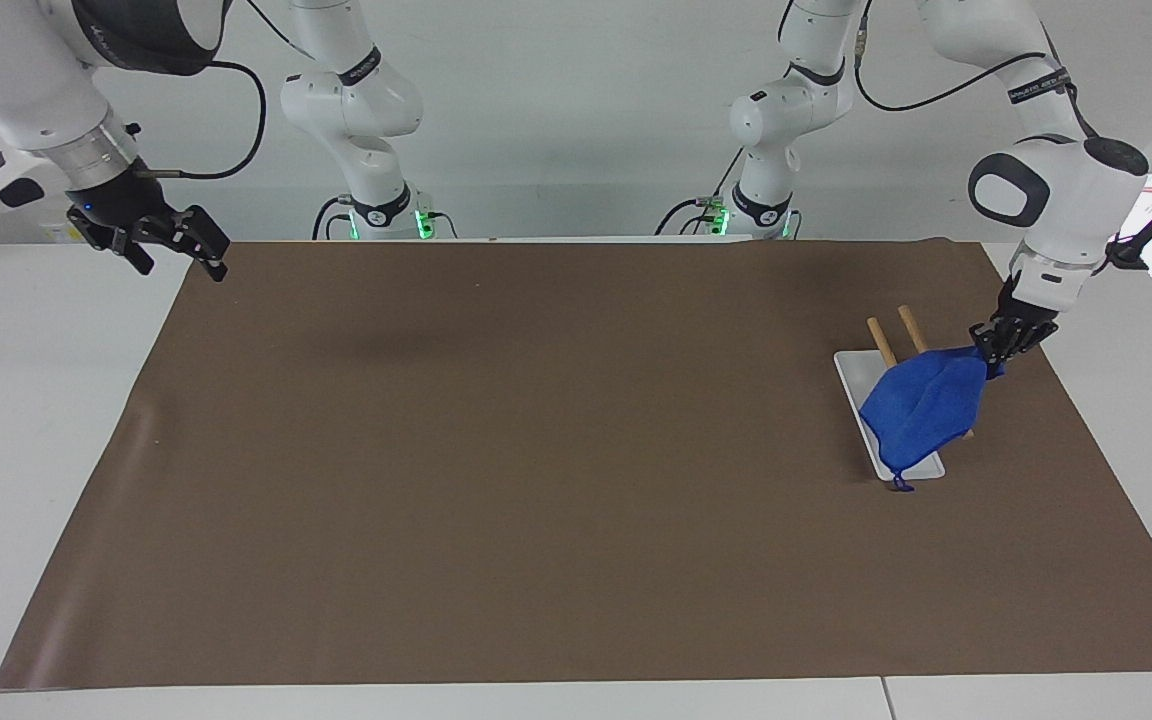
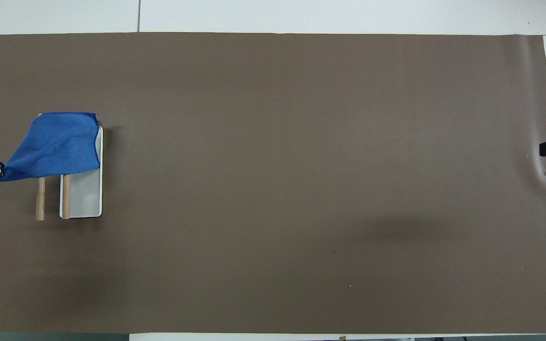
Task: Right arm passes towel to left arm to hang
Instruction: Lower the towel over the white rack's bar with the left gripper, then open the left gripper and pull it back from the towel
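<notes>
Two wooden rods (image 1: 894,336) above a white tray (image 1: 856,385) carry the draped towel (image 1: 921,408), a corner pinched by the left gripper (image 1: 998,345), while the right gripper (image 1: 176,240) waits spread over the brown mat (image 1: 536,450)'s edge.

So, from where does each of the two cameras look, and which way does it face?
Facing view: high across the table, facing the robots; shows both arms, the left pincer shut on the towel, and the right pincer waiting, open.
Overhead view: high above the robots' end, looking steeply down; only pincer tips show at its edges.
Shared: the towel draped on the wooden rack, the brown mat.
</notes>
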Controlling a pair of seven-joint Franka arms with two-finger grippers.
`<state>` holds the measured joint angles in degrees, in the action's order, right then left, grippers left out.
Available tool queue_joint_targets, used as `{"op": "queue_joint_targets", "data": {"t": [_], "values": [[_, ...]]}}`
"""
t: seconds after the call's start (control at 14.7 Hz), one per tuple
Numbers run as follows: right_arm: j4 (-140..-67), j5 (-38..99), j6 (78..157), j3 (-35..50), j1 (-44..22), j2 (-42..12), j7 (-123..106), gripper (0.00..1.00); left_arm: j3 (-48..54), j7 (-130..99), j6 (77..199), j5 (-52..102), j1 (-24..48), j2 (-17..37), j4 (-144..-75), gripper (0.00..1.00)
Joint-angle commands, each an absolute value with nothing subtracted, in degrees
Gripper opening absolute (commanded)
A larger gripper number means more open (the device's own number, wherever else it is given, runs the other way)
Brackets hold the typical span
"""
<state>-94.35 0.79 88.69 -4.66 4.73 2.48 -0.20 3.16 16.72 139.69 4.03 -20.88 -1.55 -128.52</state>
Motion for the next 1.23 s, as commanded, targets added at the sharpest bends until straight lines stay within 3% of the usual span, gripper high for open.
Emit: {"op": "queue_joint_targets", "data": {"t": [0.0,0.07,0.27,0.55,1.16], "values": [[-94.92,1.05,88.59,-4.39,5.19,3.08,-0.97,1.00,3.43,17.31,139.83,3.08,-21.53,-1.67,-128.85,0.86],[-95.01,1.05,88.59,-4.39,5.19,3.08,-0.97,1.00,3.43,17.31,139.83,3.08,-21.62,-1.67,-128.85,1.00],[-94.92,1.05,88.59,-4.39,5.19,3.08,-0.97,1.00,3.43,17.14,139.40,3.08,-21.53,-1.58,-128.15,1.00],[-94.92,1.05,88.59,-4.39,5.19,3.08,-0.97,1.00,3.52,16.61,130.81,3.08,-19.08,-1.32,-120.08,1.00],[-94.92,1.05,88.59,-4.39,5.19,3.08,-0.97,1.00,3.60,4.31,111.21,2.81,-4.67,-0.53,-104.35,1.00]]}}
